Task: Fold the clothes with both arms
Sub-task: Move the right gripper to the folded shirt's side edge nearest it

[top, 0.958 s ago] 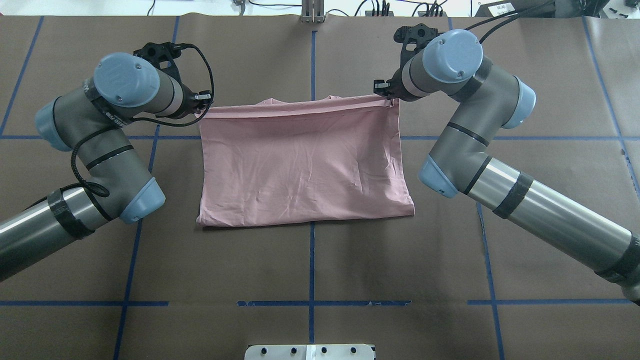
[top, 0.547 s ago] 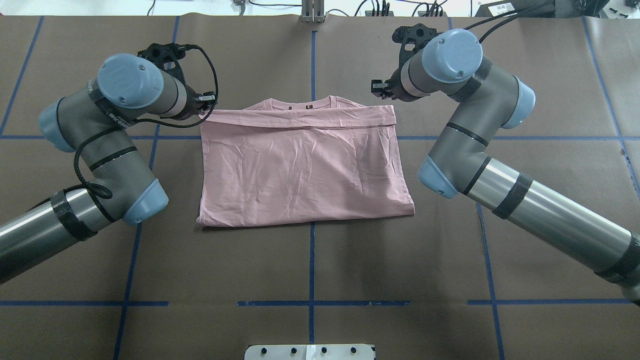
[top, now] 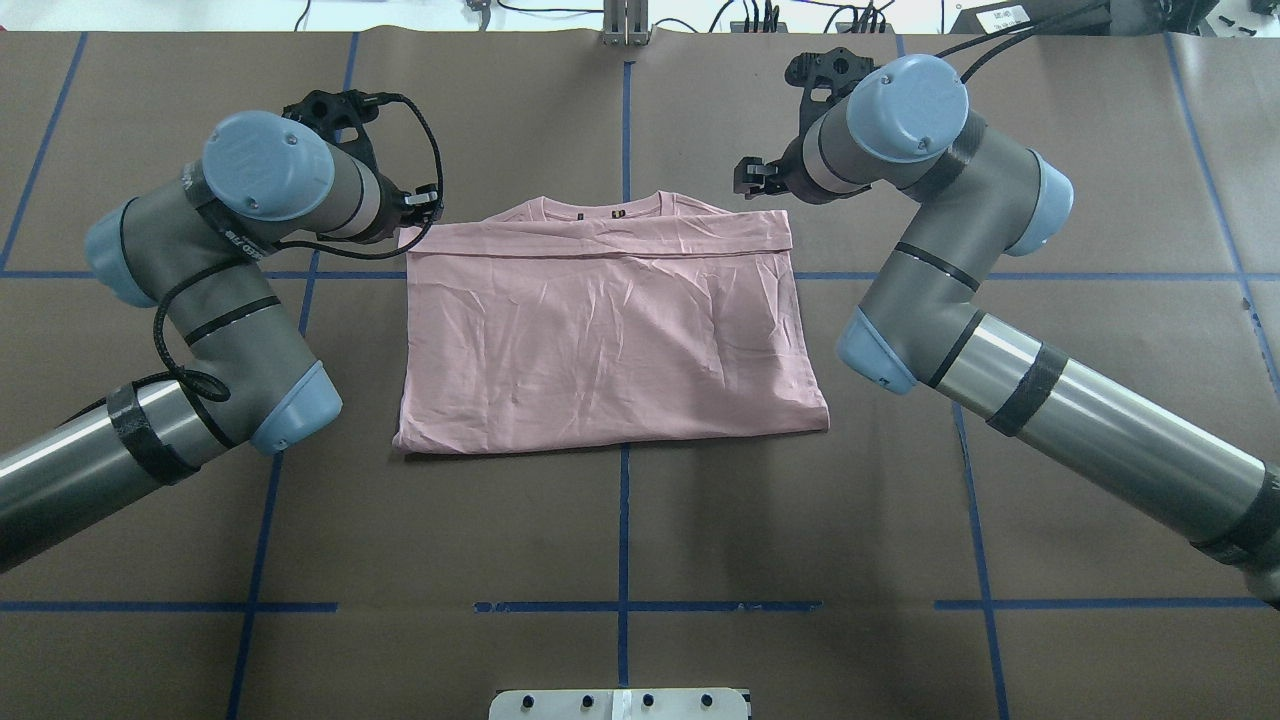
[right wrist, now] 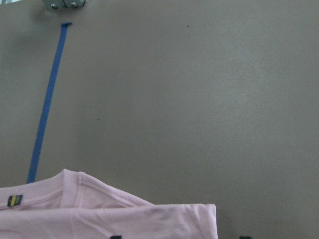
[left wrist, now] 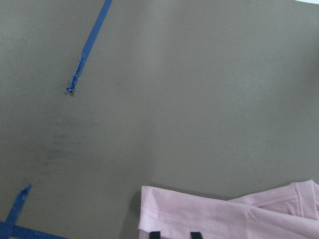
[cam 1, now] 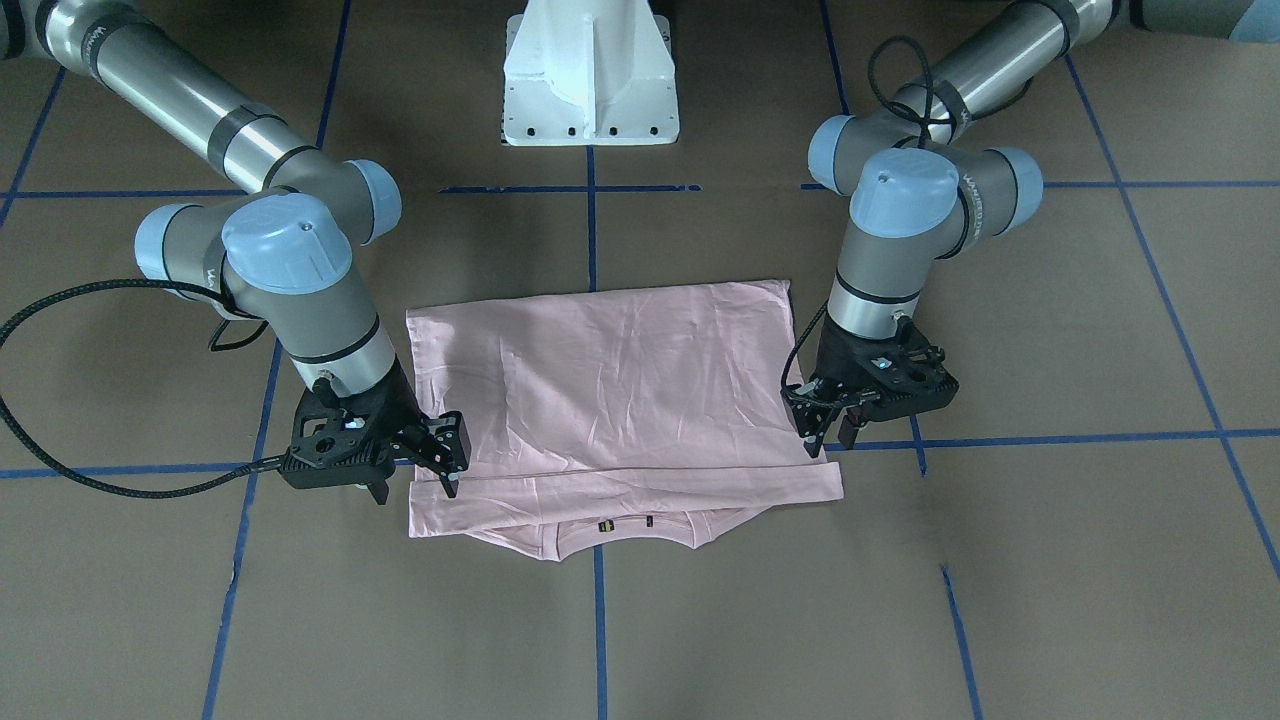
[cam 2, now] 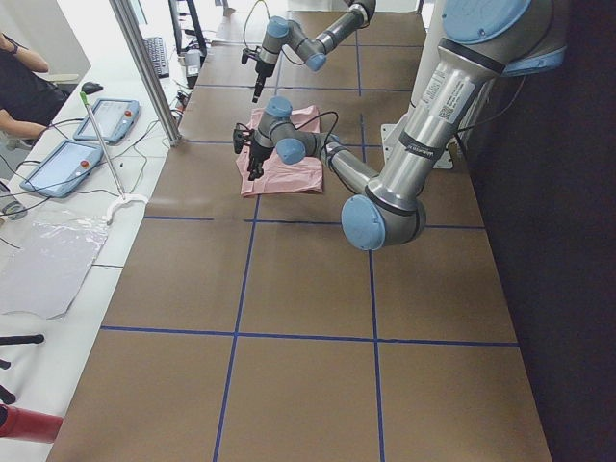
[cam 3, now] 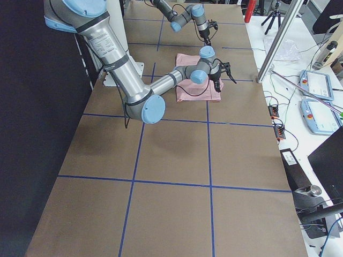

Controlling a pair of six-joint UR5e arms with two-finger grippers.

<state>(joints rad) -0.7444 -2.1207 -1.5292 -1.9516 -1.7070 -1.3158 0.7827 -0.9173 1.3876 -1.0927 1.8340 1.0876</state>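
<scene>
Only the two black fingertips (left wrist: 155,234) of the left pincer (left wrist: 174,235) show at the bottom edge, set apart, with the pale pink T-shirt (left wrist: 234,211) visible between them. The shirt's stitched corner lies just ahead of the tips, and its layered folds run off to the picture's right. Bare brown bench (left wrist: 199,99) stretches ahead. On the other side, one blue tape strip (left wrist: 92,42) ends frayed well ahead, and a second tape piece (left wrist: 15,211) lies nearer.
</scene>
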